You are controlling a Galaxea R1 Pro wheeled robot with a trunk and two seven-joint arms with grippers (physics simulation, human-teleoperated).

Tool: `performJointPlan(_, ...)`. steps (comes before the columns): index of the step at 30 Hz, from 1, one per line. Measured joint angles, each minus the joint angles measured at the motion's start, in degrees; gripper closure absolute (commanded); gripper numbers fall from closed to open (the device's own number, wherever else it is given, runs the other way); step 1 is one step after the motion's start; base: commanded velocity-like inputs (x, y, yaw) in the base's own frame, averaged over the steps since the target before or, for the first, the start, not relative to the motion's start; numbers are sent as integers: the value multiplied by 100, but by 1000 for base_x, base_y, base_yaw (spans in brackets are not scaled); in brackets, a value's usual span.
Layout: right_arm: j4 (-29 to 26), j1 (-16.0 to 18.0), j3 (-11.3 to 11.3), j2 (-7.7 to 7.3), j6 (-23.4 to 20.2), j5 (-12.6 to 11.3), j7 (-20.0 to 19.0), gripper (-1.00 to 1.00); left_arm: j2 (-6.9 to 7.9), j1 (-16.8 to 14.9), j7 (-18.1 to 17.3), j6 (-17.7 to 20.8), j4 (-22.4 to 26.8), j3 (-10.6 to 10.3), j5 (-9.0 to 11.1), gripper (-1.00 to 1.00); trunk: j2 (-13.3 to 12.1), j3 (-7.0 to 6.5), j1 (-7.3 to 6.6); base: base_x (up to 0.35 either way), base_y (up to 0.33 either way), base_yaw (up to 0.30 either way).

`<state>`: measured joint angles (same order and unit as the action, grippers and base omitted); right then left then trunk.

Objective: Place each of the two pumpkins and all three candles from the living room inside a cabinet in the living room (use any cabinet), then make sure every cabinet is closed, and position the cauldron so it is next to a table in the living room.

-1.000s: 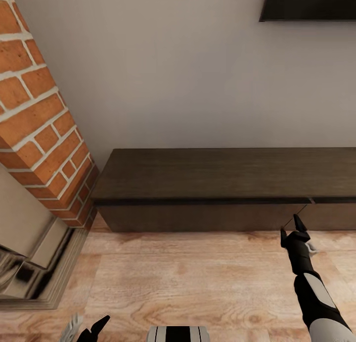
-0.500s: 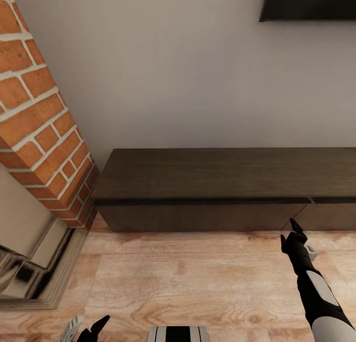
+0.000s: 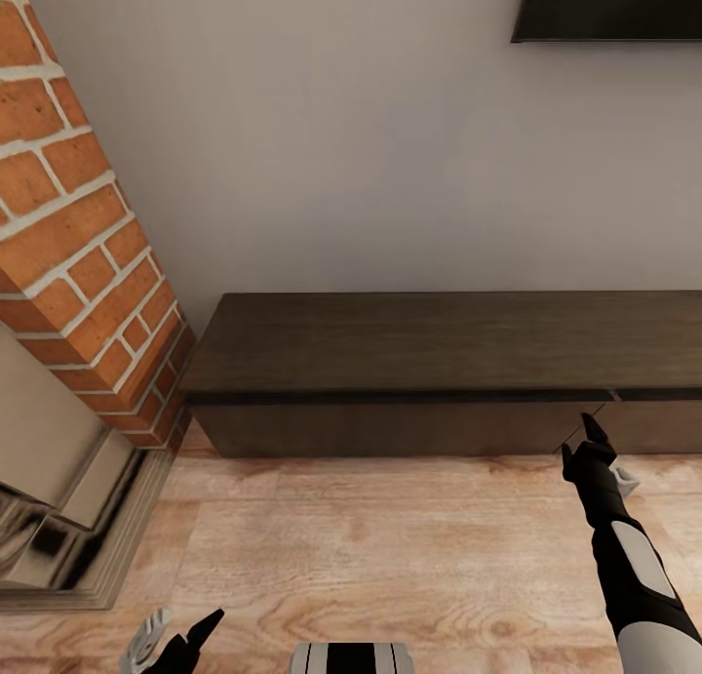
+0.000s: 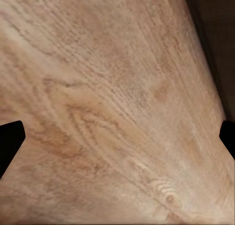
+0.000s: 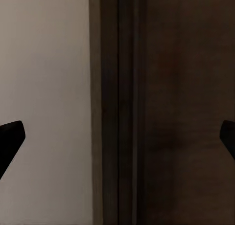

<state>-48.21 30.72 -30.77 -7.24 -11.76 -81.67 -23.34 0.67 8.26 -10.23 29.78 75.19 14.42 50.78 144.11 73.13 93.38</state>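
Head view: the cabinet (image 3: 448, 372), a long, low, dark brown unit, runs across the middle of the frame from centre-left to the right edge, set against a pale wall (image 3: 341, 147). Its flat top is bare. Fronts sit flush under a thin dark reveal line; a seam between two fronts shows at lower right, near the right gripper.

Right gripper (image 3: 587, 440) is at the right of the frame, raised before the cabinet front, close to that seam; whether it touches the wood I cannot tell. Fingers are spread apart. In the right wrist view the two dark fingertips (image 5: 11, 137) sit at opposite edges with a wide gap, dark cabinet wood (image 5: 186, 107) and pale wall between them.

Left gripper (image 3: 175, 637) is at the bottom left edge of the head view, low over the wood floor (image 3: 370, 547). One black finger and one pale finger show, splayed apart. The left wrist view has fingertips (image 4: 10, 142) at both edges, wide gap, light wood grain between, holding nothing.

A brick column (image 3: 78, 235) fills the upper left; a metallic fireplace surround (image 3: 58, 498) sits below it at lower left. The corner of a dark flat panel (image 3: 609, 6) is at upper right on the wall.
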Motion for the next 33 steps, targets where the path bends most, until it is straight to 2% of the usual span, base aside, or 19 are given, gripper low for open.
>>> performJointPlan(6,5,-4,1,-14,-4,0,-73,-100,1,0,2,0,-7,-1,-14,-100,0,0,0,0,0,0)
performJointPlan(13,75,0,-5,-37,1,14,-564,-100,-3,0,3,-3,-10,0,-26,-100,0,0,-2,90,47,0)
performJointPlan(19,86,1,-1,-41,0,17,-660,-100,-8,0,41,8,-21,9,-18,-100,0,0,-1,91,49,0)
performJointPlan(23,88,1,2,-42,-4,18,-677,-100,-27,-6,66,35,17,86,28,-100,0,0,0,20,11,0)
performJointPlan(33,89,1,3,-42,1,26,-685,-100,-4,-35,31,106,58,134,81,-100,13,221,26,4,2,0)
